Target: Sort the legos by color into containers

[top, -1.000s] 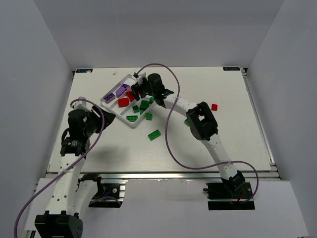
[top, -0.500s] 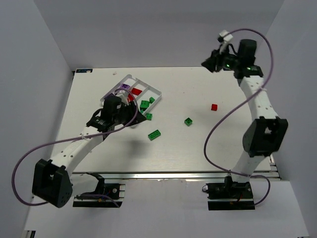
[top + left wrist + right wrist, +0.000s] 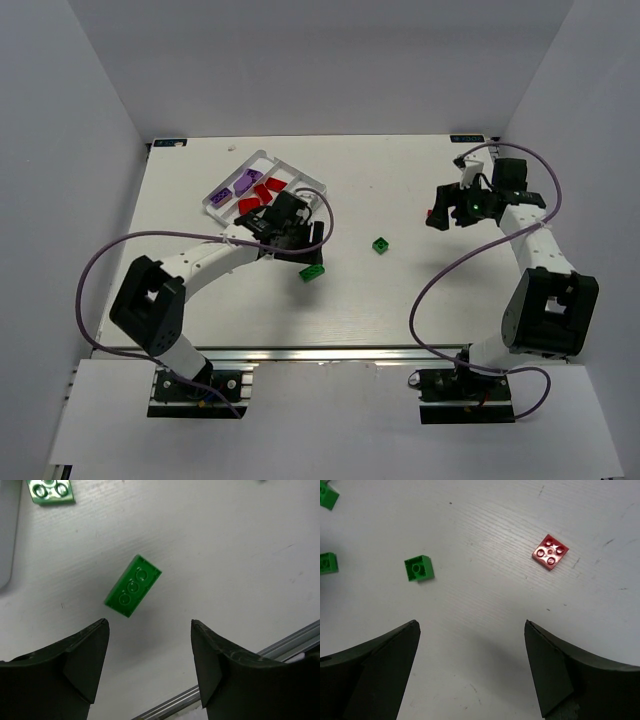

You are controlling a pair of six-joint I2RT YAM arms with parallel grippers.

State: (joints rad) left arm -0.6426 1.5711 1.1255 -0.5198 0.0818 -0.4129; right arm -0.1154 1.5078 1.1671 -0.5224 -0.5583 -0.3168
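The white tray (image 3: 236, 174) lies slantwise at the far left of the table (image 3: 400, 300). Its outermost compartment holds three purple bricks (image 3: 246, 182), and the middle one holds several red bricks (image 3: 264, 192). The third compartment is mostly hidden under the left arm, so I cannot tell what is in it.

The left pincer (image 3: 148, 626) hangs over the table just off the tray's near end. Its fingers are spread wide and hold nothing. A long green brick (image 3: 133, 585) lies hollow side up on the table just ahead of the gap, touching neither finger. Another green brick (image 3: 50, 490) lies farther off, near the tray's wall.

The right pincer (image 3: 471, 626) hangs at the right side of the table, also spread wide and empty. Ahead of it lie a red square brick (image 3: 550, 551) and, well apart to the left, a small green brick (image 3: 419, 568).
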